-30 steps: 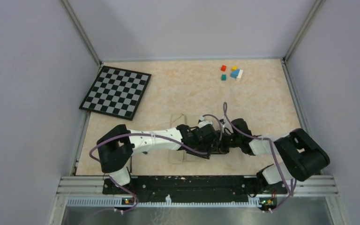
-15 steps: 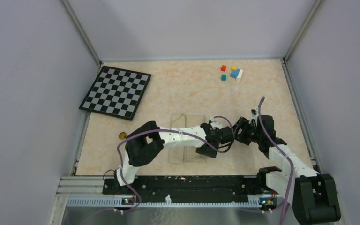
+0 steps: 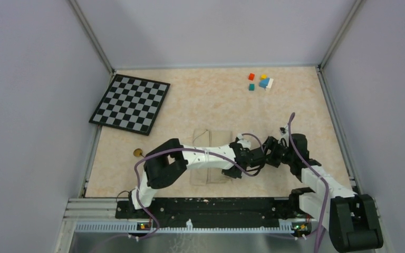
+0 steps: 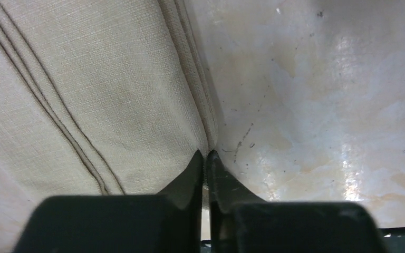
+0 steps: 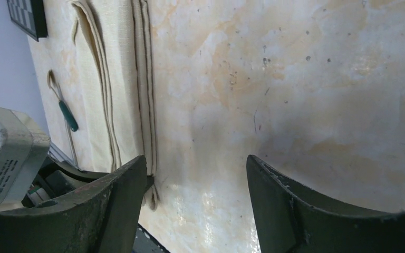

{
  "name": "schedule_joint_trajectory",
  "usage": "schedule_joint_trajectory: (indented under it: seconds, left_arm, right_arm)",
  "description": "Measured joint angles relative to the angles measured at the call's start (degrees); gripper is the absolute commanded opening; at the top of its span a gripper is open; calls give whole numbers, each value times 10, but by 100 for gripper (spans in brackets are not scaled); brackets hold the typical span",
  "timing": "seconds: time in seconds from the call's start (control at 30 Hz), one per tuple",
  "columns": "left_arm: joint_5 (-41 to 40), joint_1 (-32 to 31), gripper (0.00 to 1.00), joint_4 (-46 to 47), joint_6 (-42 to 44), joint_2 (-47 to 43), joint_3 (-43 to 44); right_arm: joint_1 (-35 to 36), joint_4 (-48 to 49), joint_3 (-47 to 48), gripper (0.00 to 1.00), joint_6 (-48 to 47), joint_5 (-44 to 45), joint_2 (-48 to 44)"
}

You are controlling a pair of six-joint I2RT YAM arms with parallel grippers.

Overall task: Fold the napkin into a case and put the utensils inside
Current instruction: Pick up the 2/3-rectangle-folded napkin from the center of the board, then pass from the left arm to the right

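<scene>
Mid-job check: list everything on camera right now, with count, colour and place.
napkin: 1, beige, folded into a layered strip, near centre of the table, partly under the left arm
checkerboard: 1, black-and-white, far left
cubes: 5, red, yellow, blue, white, teal, clustered near the back edge, right of centre
round-headed utensil: 1, tan head, left of the napkin; teal handle
other utensil: 1, thin shaft, on the table beside the napkin
table: 1, mottled peach
left gripper: 1, black, shut on the napkin's edge
right gripper: 1, black, open over bare table beside the napkin
</scene>
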Motion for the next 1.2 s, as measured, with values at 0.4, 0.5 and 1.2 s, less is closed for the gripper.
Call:
schedule_joint_trajectory:
  seconds: [0.4,0.5,1.2]
  left_arm:
    - [20,-4,0,21,38,-52,-53]
    - [26,-4,0,24,42,-78,-64]
    - [48,-4,9,52,56,-110,-76]
  right_arm:
    - [17,188,-7,80,70,-107,139]
    - [52,260,-4,80,113,-110,195]
    - [153,571,24,0,270,-41,434]
